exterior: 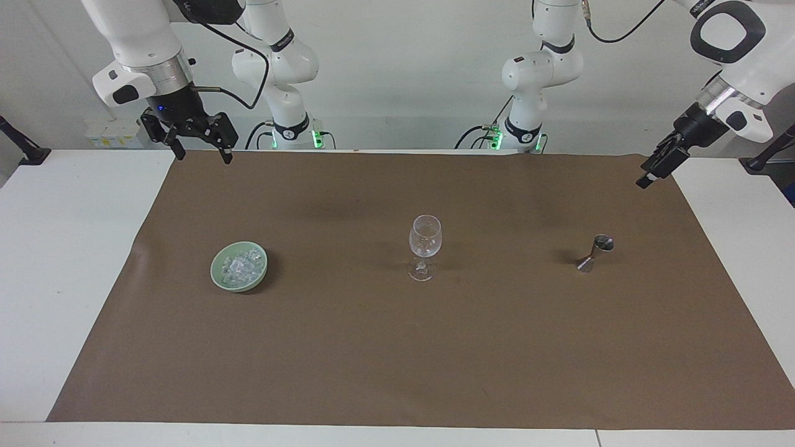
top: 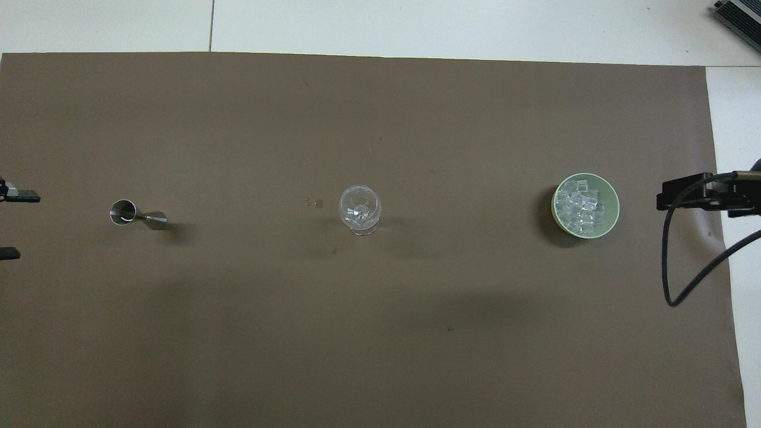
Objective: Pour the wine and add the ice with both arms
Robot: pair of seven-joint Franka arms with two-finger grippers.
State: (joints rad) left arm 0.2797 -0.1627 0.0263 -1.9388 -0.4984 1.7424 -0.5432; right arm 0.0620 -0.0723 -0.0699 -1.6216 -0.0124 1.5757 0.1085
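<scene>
Pale green bowl (exterior: pixel 239 266) of clear ice cubes (exterior: pixel 238 266) at 9 o'clock of clear stemmed wine glass (exterior: pixel 424 247); steel jigger (exterior: pixel 595 252) at 3 o'clock. Right black gripper (exterior: pixel 199 151) and left black gripper (exterior: pixel 647 177) raised over brown mat's side edges, jaws spread wide, empty.

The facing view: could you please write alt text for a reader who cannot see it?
An empty wine glass stands mid-table on brown paper, between a green bowl of ice and a metal jigger. The open right tool and left tool hang above the paper's side edges.
</scene>
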